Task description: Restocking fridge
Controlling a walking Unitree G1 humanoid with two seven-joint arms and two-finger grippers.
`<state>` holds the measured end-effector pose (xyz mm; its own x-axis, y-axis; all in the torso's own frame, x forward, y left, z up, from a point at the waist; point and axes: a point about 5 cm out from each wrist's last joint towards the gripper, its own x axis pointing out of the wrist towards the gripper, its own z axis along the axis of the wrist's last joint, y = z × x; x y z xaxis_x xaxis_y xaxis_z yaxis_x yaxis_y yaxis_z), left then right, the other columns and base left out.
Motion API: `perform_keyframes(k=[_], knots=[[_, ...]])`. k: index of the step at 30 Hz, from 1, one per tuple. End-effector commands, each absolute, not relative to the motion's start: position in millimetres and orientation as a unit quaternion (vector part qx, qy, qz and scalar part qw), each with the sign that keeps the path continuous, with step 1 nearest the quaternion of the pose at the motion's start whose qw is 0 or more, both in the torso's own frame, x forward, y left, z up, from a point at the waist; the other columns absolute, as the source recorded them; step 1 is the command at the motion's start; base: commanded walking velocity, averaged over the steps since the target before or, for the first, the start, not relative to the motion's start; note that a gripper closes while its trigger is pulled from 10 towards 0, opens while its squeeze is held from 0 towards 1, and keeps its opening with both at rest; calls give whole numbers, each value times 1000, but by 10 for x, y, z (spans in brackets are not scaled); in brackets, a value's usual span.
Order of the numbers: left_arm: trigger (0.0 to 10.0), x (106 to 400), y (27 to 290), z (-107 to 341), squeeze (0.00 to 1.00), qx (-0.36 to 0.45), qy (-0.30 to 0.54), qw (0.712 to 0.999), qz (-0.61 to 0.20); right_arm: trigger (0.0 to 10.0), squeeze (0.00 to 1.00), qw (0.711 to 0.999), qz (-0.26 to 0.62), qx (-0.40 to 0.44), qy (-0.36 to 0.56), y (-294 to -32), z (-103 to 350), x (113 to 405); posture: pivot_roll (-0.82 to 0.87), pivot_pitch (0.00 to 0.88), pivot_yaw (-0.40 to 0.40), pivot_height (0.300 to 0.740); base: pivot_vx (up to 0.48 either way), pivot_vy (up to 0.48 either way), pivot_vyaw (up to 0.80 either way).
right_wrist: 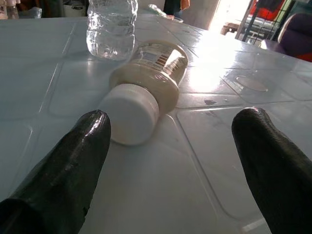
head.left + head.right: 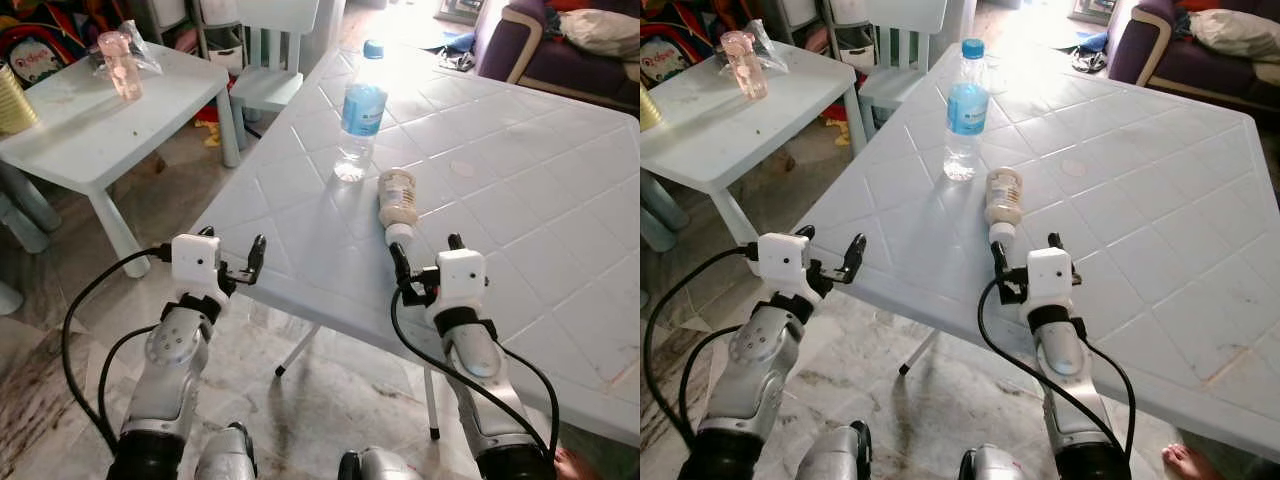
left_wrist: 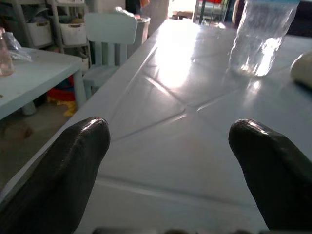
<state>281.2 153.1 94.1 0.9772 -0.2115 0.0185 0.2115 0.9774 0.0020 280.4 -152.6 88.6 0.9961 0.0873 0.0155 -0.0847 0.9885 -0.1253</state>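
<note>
A pale blue plastic table (image 2: 520, 200) with a diamond-grid top is filling most of the head views. Near its middle, a clear water bottle (image 2: 361, 110) with a blue cap and blue label is standing upright. Just beside it, on the side nearer the robot, a cream-coloured bottle (image 2: 397, 200) with a white cap is lying on its side, the cap pointing toward the robot.

The right gripper (image 2: 424, 262) is hovering low over the table, close to the near edge, right in front of the lying bottle's cap. Its two black fingers (image 1: 63, 165) are spread wide and holding nothing; in the right wrist view the white cap is sitting just ahead of them, nearer one finger than the other, not touching either.

The left gripper (image 2: 236, 256) is sitting at the table's near left corner, well apart from both bottles. Its fingers (image 3: 58, 165) are also spread apart and empty, pointing across the tabletop toward the water bottle in the distance.

To the robot's left, a smaller pale table (image 2: 90, 130) is standing apart from the big one, carrying a pinkish bottle (image 2: 119, 62) with a clear plastic bag just behind it. A light blue chair (image 2: 268, 60) is standing between the two tables. A purple sofa (image 2: 560, 50) is showing at the far right, and a bare foot (image 2: 1188, 462) is resting on the marbled floor at the bottom right
</note>
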Motion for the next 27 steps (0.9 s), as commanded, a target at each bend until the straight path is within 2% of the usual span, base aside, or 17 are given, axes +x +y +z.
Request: perform_keyframes(k=[1, 6, 19, 27], knots=[[10000, 2743, 1606, 822, 0, 10, 13, 995, -103, 10000, 0, 998, 31, -49, -3, -1552, 889, 2860, 59, 93, -43, 740, 0, 0, 0], [10000, 2727, 1605, 817, 0, 11, 14, 994, -104, 10000, 0, 999, 28, -36, 1, -1533, 896, 2901, 67, 98, -43, 740, 0, 0, 0], [10000, 2716, 1551, 818, 0, 13, 12, 993, -115, 10000, 0, 997, 72, 8, 8, -1250, 953, 3017, 81, 96, -41, 740, 0, 0, 0], [10000, 2728, 1534, 820, 0, 13, 10, 993, -119, 10000, 0, 996, 84, 20, 13, -1170, 958, 3057, 79, 90, -46, 740, 0, 0, 0]])
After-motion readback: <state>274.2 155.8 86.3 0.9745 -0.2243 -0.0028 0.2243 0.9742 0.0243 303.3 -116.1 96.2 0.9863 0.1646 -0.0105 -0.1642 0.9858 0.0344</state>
